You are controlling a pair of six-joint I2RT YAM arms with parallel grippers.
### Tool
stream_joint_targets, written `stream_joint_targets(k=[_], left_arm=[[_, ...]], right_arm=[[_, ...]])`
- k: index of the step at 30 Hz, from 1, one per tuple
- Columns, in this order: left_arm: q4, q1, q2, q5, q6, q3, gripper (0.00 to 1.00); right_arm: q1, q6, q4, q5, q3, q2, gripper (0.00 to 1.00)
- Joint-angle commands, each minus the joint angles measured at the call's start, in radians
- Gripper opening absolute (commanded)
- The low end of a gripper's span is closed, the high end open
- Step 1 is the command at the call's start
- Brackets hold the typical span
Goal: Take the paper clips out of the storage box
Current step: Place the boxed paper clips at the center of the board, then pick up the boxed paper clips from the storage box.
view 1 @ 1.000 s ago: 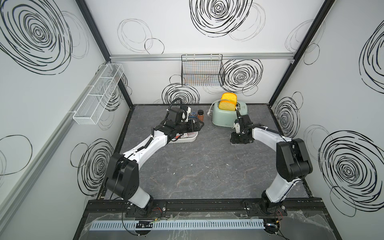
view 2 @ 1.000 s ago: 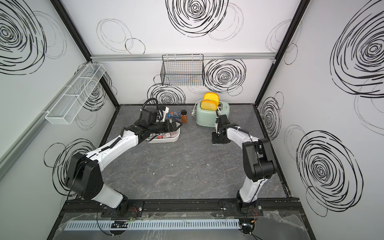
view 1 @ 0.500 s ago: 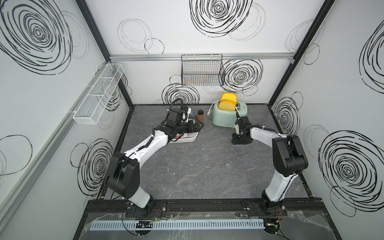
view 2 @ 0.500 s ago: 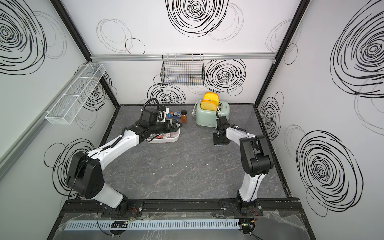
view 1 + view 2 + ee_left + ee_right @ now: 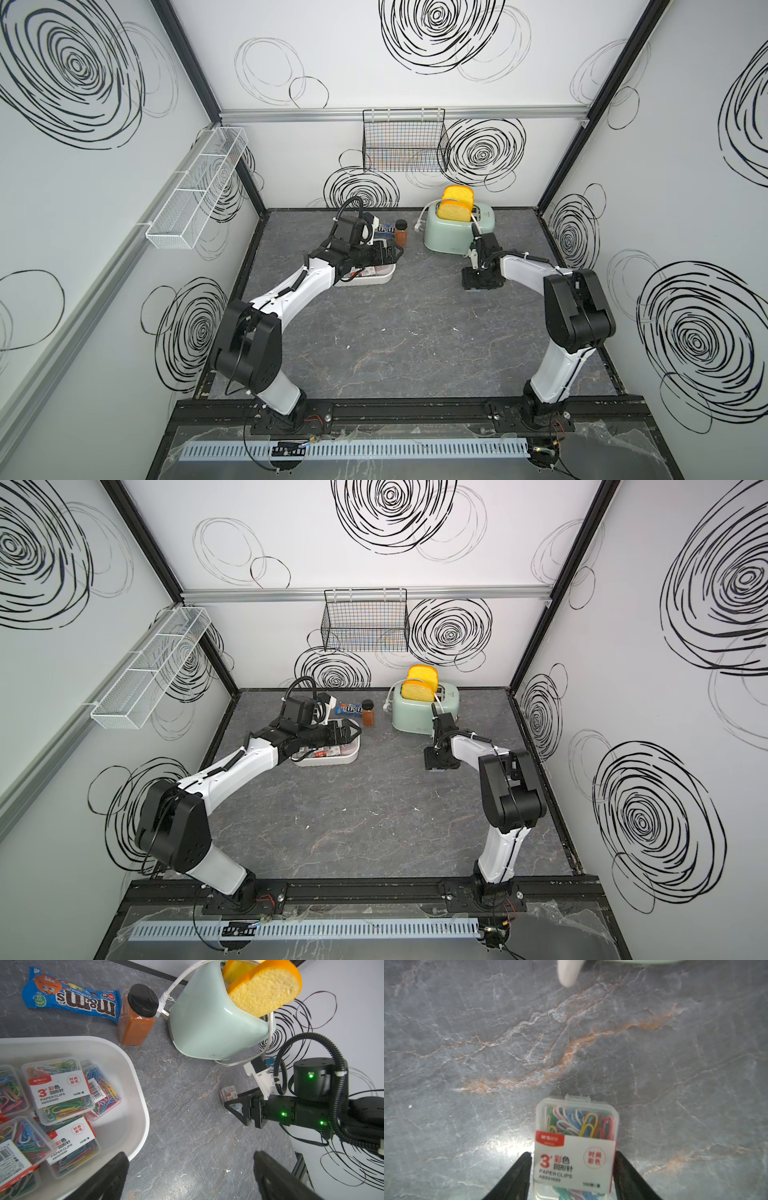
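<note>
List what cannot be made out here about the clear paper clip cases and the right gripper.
- How many clear plastic paper clip cases lie in the white plastic tub: the left wrist view's edge cuts it off; in both top views the left arm covers most of it.
- Whether the right gripper touches the case on the grey table: right wrist view, blurred, picture edge cuts the fingers.

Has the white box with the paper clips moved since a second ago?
No. In a top view the storage box sits in the same spot as before, just in front of the brown jar.
</note>
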State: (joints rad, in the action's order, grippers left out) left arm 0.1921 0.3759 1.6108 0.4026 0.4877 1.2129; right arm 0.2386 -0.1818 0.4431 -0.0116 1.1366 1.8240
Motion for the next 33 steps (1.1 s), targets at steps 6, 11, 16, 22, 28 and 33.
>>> stream_joint_targets(k=[6, 11, 16, 22, 28, 33], left_arm=[[0.126, -0.035, 0.024, -0.064, -0.082, 0.096, 0.98], [0.217, -0.043, 0.030, -0.152, -0.133, 0.119, 0.98], [0.274, -0.045, 0.070, -0.237, -0.150, 0.138, 0.98], [0.315, -0.046, 0.146, -0.387, -0.153, 0.171, 0.99], [0.333, -0.040, 0.228, -0.471, -0.131, 0.193, 0.99], [0.330, -0.044, 0.253, -0.545, -0.101, 0.179, 0.99]], right_arm=[[0.001, -0.005, 0.035, -0.011, 0.035, -0.094, 0.77], [0.015, -0.014, 0.075, -0.044, 0.073, -0.169, 0.77], [0.056, -0.016, 0.118, -0.091, 0.113, -0.219, 0.78], [0.115, -0.008, 0.140, -0.102, 0.147, -0.235, 0.80], [0.120, -0.010, 0.137, -0.127, 0.155, -0.236, 0.84], [0.121, -0.009, 0.134, -0.146, 0.155, -0.234, 0.85]])
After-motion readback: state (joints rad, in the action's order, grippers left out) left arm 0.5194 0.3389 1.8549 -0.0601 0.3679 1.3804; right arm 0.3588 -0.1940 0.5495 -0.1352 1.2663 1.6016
